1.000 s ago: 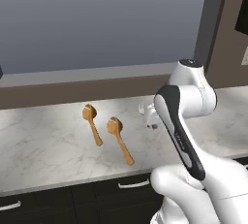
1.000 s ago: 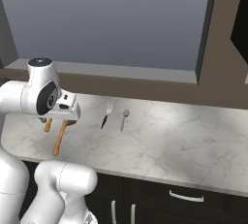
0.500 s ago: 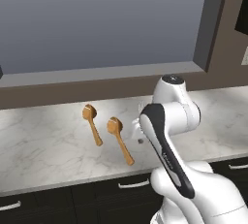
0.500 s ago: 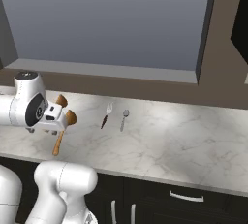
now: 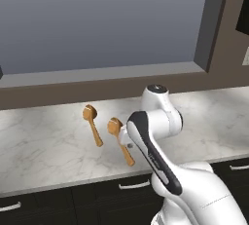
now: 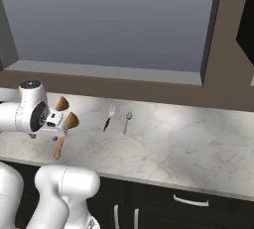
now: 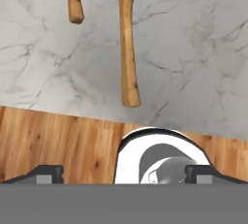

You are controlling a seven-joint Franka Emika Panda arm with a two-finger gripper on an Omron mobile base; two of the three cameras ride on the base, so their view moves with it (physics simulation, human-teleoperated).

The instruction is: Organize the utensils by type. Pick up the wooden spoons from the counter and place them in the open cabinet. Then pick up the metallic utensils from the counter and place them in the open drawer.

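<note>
I see 2 orange-brown wooden spoons lying flat on the white marble counter, frame center-left, handles toward the front edge. Small fork & silver spoon lie side by side, apart.

My two base cameras look down from behind me at the same counter. My hand camera looks down closely.
</note>
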